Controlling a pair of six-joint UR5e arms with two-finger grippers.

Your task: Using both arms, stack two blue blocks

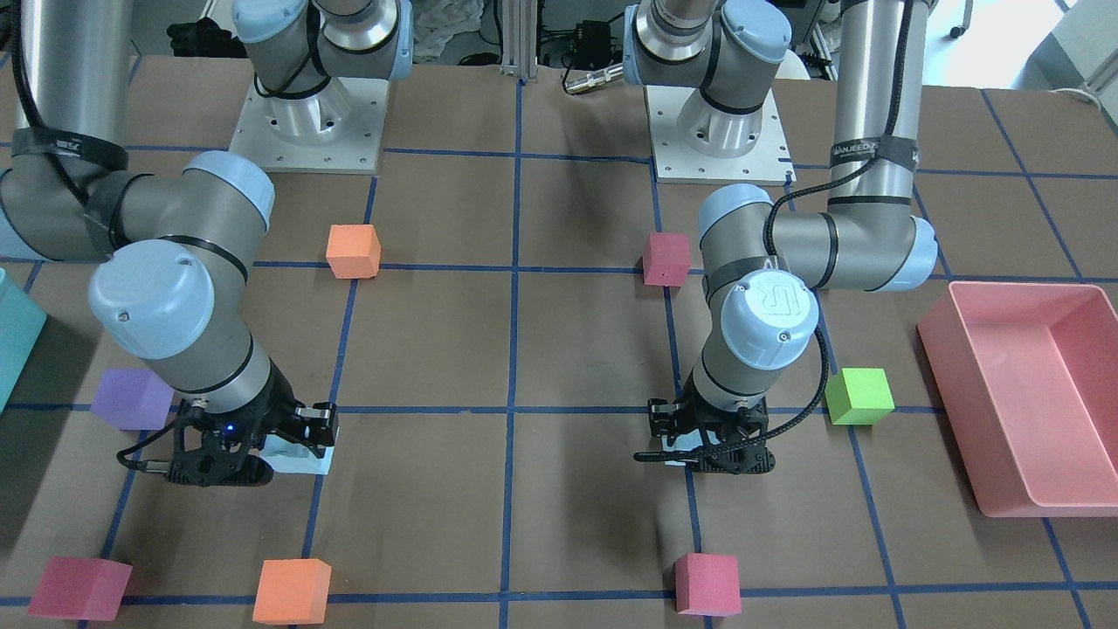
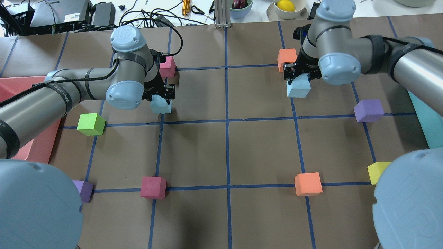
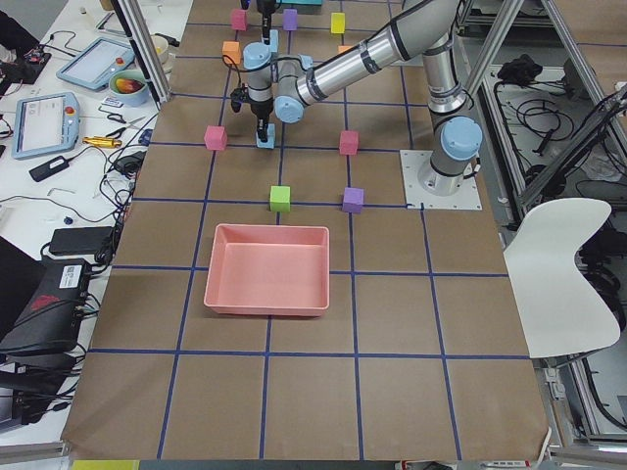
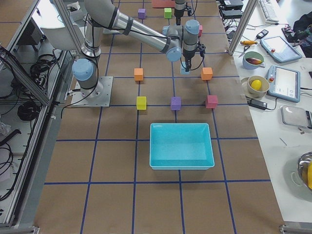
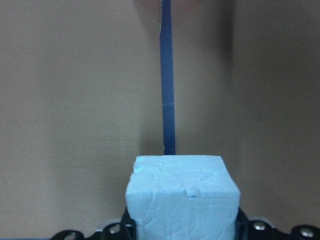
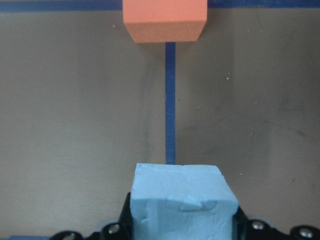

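Note:
Two pale blue blocks are held over the far side of the table. My left gripper (image 2: pixel 165 95) is shut on one blue block (image 2: pixel 161 105), which fills the gap between its fingers in the left wrist view (image 5: pixel 182 200). My right gripper (image 2: pixel 297 76) is shut on the other blue block (image 2: pixel 298 87), which also shows in the right wrist view (image 6: pixel 182 202). Both blocks are above the table. In the front-facing view the right gripper (image 1: pixel 293 432) stands over its block (image 1: pixel 301 457), and the left gripper (image 1: pixel 707 437) hides its own.
An orange cube (image 2: pixel 286 57) lies just beyond the right gripper, and a pink cube (image 2: pixel 167 66) just beyond the left. A green cube (image 2: pixel 91 124), a purple cube (image 2: pixel 369 110), a pink bin (image 1: pixel 952 367) and a teal bin (image 4: pixel 181 126) flank the arms.

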